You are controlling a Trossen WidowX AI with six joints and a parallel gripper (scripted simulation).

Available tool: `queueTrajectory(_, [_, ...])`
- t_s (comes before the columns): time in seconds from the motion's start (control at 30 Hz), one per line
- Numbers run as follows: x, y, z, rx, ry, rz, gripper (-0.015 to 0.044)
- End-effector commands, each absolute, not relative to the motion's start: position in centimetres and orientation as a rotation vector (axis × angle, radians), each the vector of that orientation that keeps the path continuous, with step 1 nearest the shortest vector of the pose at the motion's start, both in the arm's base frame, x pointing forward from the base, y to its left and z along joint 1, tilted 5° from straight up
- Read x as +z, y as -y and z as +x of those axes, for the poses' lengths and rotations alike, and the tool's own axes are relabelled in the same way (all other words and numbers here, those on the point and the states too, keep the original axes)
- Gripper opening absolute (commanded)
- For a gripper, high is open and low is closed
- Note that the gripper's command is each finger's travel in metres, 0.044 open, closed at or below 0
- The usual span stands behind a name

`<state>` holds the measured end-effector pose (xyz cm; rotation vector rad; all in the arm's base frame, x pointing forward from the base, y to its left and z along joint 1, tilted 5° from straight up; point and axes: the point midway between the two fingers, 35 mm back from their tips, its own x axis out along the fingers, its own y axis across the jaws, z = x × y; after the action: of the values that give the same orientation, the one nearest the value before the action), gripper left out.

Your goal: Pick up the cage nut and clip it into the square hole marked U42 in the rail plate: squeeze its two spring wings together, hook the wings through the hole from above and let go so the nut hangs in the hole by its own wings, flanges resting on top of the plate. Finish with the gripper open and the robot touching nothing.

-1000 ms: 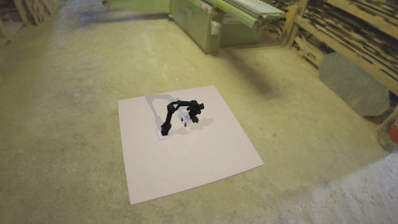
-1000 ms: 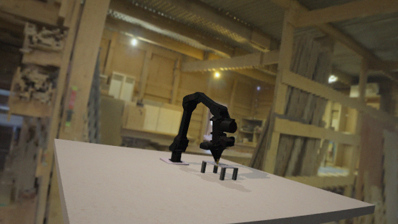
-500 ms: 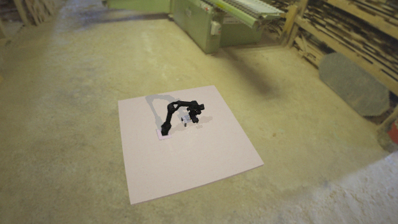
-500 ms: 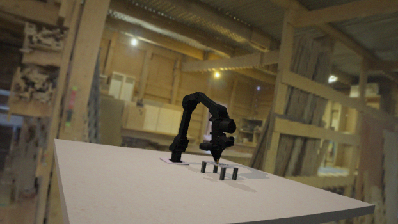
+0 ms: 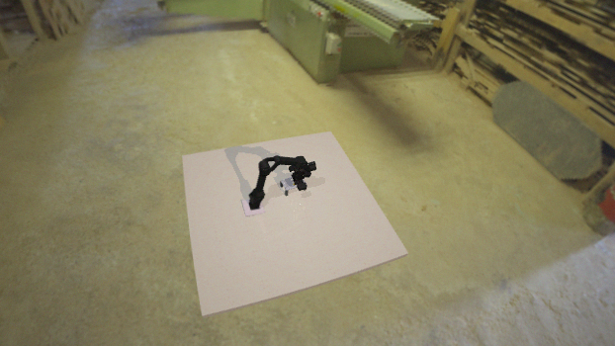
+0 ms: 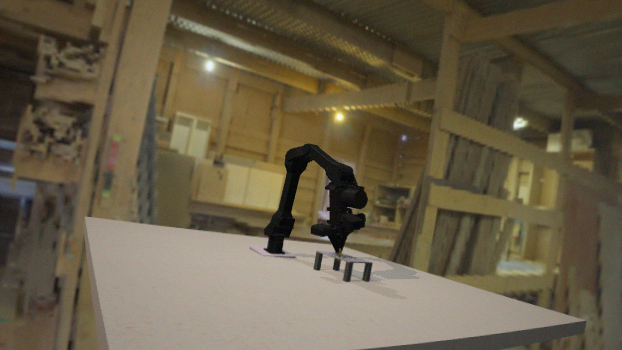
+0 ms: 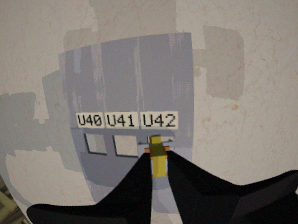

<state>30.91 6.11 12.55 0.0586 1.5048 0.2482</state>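
The rail plate [image 7: 125,75] [image 6: 359,260] is a grey-blue sheet standing on short dark legs. The labels U40, U41 and U42 [image 7: 159,120] show in the wrist view, with open square holes below U40 and U41. My gripper [image 7: 157,157] [image 6: 339,250] points down over the plate and is shut on the cage nut [image 7: 159,166], a small yellow piece with orange edges. The nut is over the U42 hole and covers most of it. In the exterior view the nut is at about plate height. How far its wings reach into the hole cannot be told.
The U41 hole [image 7: 126,146] and the U40 hole [image 7: 96,144] lie left of the nut in the wrist view. The plate's dark legs [image 6: 347,272] stand on the pale table top [image 5: 297,257] [image 6: 225,300]. The arm's base plate [image 5: 245,210] is left of the rail plate.
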Motion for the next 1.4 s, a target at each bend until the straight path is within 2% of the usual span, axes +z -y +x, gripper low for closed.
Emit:
queueTrajectory(0.0, [12.54, -6.16, 30.97, 0.261, -1.502, 0.065, 0.0026])
queueTrajectory(1.37, [12.41, -5.88, 31.00, 0.310, -1.502, 0.109, 0.0026])
